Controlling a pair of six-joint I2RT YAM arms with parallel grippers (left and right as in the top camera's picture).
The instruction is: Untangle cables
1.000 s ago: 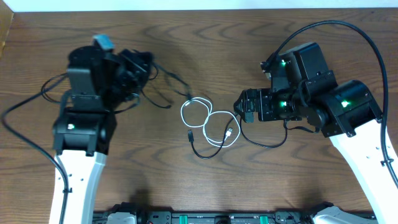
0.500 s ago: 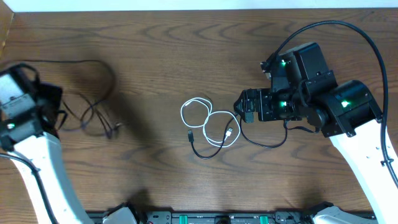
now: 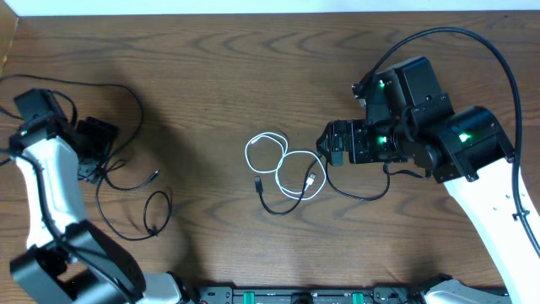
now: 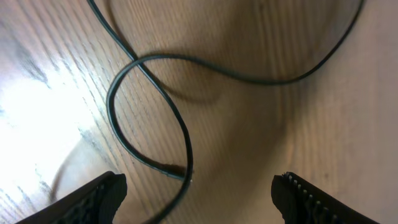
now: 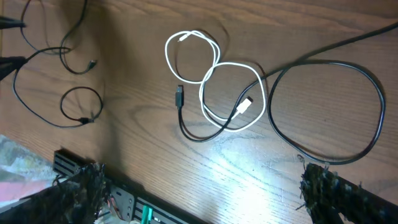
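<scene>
Two cables lie interlaced at the centre of the surface: the white cable and the centre black cable. The loose black cable sprawls by the left edge. Left claw and right claw both gape, empty. I'd pin the black one and draw the white out slowly.

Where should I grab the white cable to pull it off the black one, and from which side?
Grip the white cable on the outer arc of its smaller loop, coming down from above: it lies flat on the table, and that arc sits clear of the black cable overlapping its larger loop.
</scene>
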